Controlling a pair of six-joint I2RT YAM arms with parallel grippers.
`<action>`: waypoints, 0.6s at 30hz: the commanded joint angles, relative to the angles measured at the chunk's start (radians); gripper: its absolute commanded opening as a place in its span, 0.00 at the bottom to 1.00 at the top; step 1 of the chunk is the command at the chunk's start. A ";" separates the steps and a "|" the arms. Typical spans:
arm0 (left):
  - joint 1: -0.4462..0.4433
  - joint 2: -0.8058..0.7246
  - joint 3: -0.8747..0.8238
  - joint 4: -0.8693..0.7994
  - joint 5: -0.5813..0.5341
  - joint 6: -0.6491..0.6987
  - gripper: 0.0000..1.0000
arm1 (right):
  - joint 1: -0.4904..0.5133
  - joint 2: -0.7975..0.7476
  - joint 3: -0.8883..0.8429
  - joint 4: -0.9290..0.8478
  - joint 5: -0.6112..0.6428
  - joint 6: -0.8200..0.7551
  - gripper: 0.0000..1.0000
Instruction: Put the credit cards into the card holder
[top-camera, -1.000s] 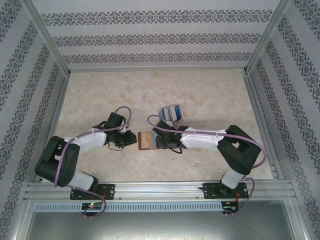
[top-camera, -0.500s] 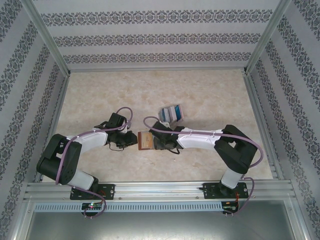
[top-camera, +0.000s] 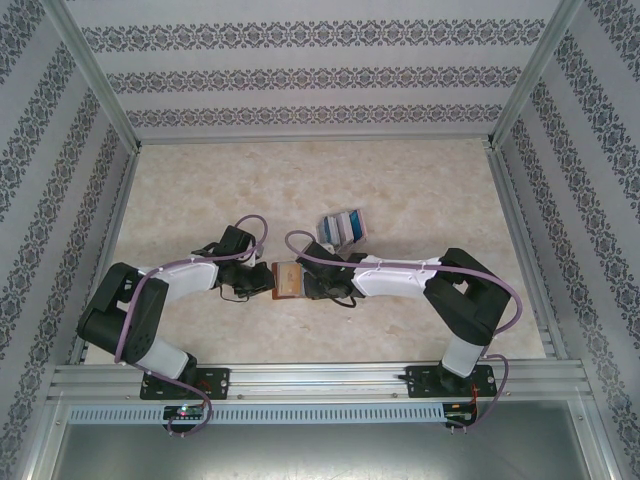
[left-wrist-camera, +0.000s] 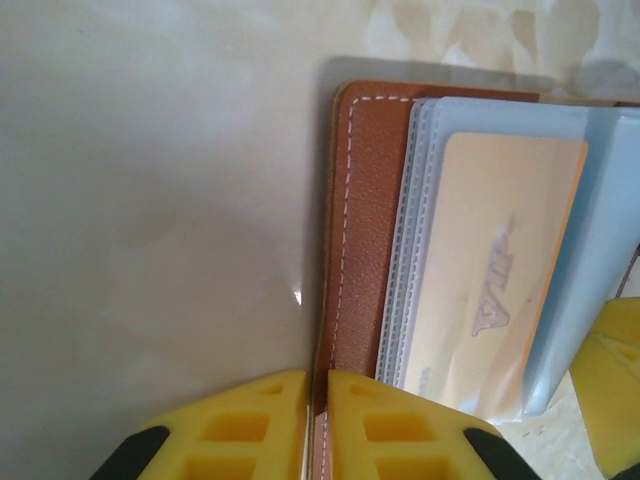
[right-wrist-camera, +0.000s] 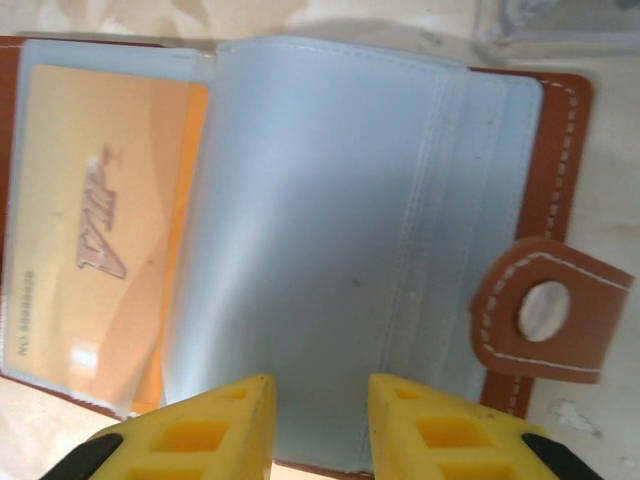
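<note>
Brown leather card holder (top-camera: 288, 280) lay open on the table (top-camera: 200, 190), the left gripper (left-wrist-camera: 317, 390) pinched shut on its edge, apparently to steady it. The right gripper (right-wrist-camera: 322, 415) stood part-open, holding nothing, over a pale sleeve (right-wrist-camera: 330, 230), with the credit cards (top-camera: 343, 224) stacked nearby.

A pale beige desk (top-camera: 230, 180) with a faint marbled pattern fills the middle of the top view. It is enclosed on three sides by white wallpapered panels printed with grey ornamental bands: a back wall (top-camera: 320, 75), a left wall (top-camera: 50, 160) and a right wall (top-camera: 595, 170). Slim silver aluminium posts (top-camera: 92, 75) run along the corners. A ribbed aluminium rail (top-camera: 320, 378) borders the near edge, with a slotted grey strip (top-camera: 320, 412) just below it. The light is soft and even, and the desk shows a slight sheen.
</note>
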 joint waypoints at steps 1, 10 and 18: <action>-0.044 0.043 0.003 0.069 0.038 -0.015 0.13 | -0.013 0.016 -0.017 0.087 -0.078 0.014 0.31; -0.045 0.043 -0.007 0.074 0.034 -0.019 0.12 | -0.052 0.025 -0.039 0.203 -0.170 0.049 0.30; -0.044 0.035 0.000 0.064 0.018 -0.013 0.12 | -0.080 0.049 -0.065 0.382 -0.280 0.097 0.36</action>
